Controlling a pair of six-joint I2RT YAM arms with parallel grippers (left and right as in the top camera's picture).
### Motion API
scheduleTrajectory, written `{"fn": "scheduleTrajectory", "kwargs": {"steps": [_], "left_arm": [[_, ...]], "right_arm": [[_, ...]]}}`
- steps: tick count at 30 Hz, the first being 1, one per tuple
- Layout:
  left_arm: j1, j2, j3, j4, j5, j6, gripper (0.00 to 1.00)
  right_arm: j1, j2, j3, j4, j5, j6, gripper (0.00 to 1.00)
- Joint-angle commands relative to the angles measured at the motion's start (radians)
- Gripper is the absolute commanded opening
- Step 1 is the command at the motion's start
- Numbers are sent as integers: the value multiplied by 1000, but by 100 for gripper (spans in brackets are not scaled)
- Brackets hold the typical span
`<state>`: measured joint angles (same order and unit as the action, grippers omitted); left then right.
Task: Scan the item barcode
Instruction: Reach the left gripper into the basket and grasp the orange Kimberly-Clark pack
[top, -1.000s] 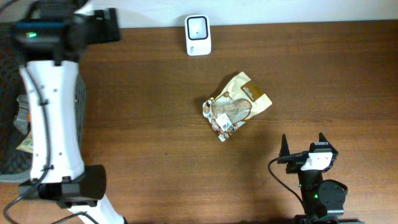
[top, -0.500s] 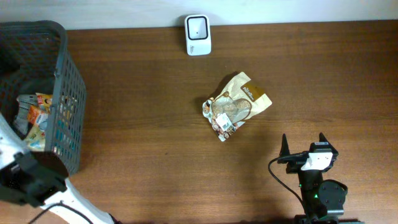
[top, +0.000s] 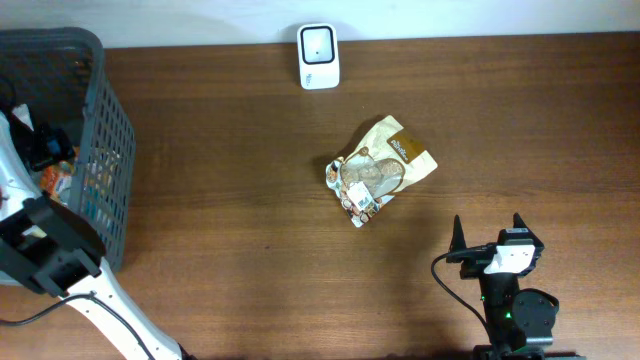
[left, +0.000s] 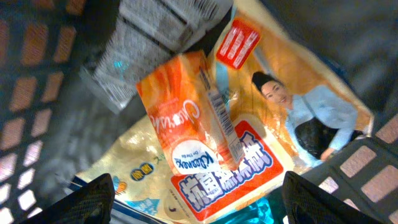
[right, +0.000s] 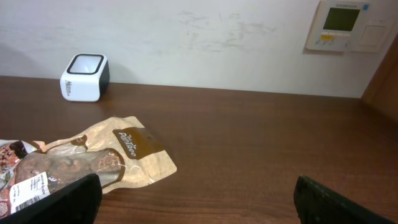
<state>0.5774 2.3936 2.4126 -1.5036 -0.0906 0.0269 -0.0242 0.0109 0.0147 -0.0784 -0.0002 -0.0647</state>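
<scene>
The white barcode scanner (top: 319, 55) stands at the table's back edge and shows again as the scanner (right: 85, 77) in the right wrist view. A tan snack pouch (top: 380, 172) with a white barcode label lies flat mid-table, also seen as the pouch (right: 93, 162). My left gripper (left: 199, 205) is down inside the grey basket (top: 108, 150), open, its fingertips (left: 93, 199) on either side of an orange packet (left: 186, 118) that lies on a larger pouch (left: 292, 106); it touches nothing. My right gripper (top: 488, 238) rests open near the front right with nothing between its fingers.
The basket holds several overlapping packets, including a silver striped one (left: 155, 31), and its mesh walls close in around my left gripper. The wall rises behind the scanner, with a thermostat panel (right: 342, 25) on it.
My left arm has swung off the basket's top toward the front left and dropped its wrist into the basket, its jaws narrowing slightly. The right arm, pouch and scanner have not moved.
</scene>
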Motion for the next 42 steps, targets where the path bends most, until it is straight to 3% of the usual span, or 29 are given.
{"fn": "scheduleTrajectory", "kwargs": {"steps": [1, 4, 23, 32, 41, 42], "left_arm": [[-1, 72, 4, 2, -19, -137, 78], [-1, 89, 4, -5, -19, -193, 77], [2, -45, -39, -64, -19, -214, 82], [-1, -42, -78, 71, 42, -214, 57], [-1, -42, -271, 248, 32, -214, 53], [-1, -42, -272, 252, 31, -213, 43]], "right_arm": [[5, -7, -9, -3, 5, -6, 98], [5, -7, -9, -3, 5, -7, 98], [5, -7, -9, -3, 5, -6, 98], [5, -7, -9, -3, 5, -7, 98], [5, -7, -9, -3, 5, -7, 98], [5, -7, -9, -3, 5, -7, 98]]}}
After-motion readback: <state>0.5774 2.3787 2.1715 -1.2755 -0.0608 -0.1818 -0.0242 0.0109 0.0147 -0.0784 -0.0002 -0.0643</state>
